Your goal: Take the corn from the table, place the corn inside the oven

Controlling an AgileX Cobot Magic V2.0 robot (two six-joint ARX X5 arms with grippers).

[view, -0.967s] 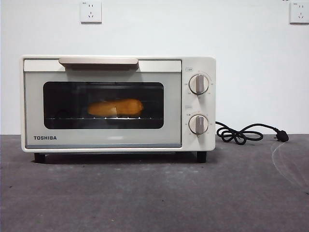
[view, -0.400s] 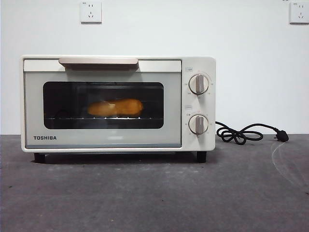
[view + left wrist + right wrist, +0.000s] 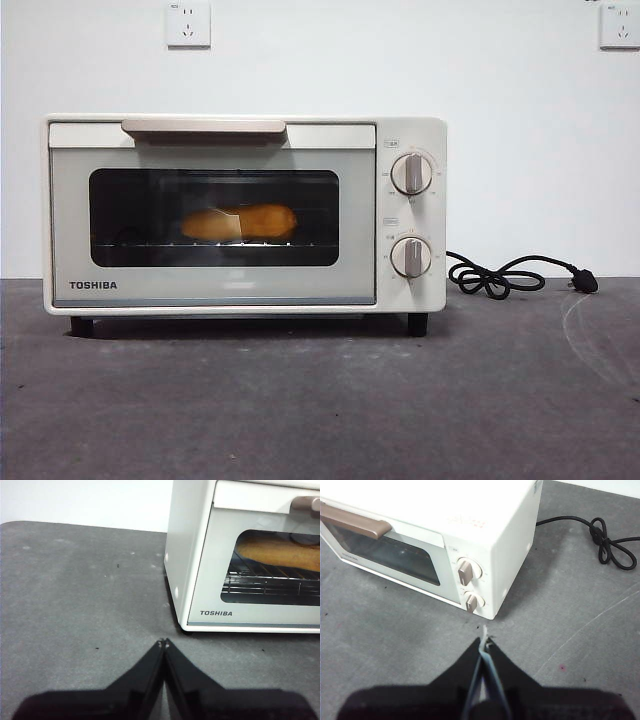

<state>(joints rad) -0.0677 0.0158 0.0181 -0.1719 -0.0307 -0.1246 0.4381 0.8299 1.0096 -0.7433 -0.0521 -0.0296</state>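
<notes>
Corn [image 3: 240, 222] lies on the rack behind the shut oven [image 3: 245, 215] door, both claws [image 3: 163, 644] [image 3: 485, 642] closed, empty, clear; little risk unless an arm bumps the oven.

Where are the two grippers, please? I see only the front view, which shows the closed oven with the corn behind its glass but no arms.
Observer: The left gripper hangs over the table off the front corner of the oven on the TOSHIBA-label side, jaws shut and holding nothing.
Operator: And the right one?
Observer: The right gripper hangs over the table off the oven's knob-side front corner, jaws shut and also holding nothing.
Operator: Does any view show the corn more closely?
Observer: Yes, the left wrist view shows the corn lying on the wire rack behind the closed door.
</notes>
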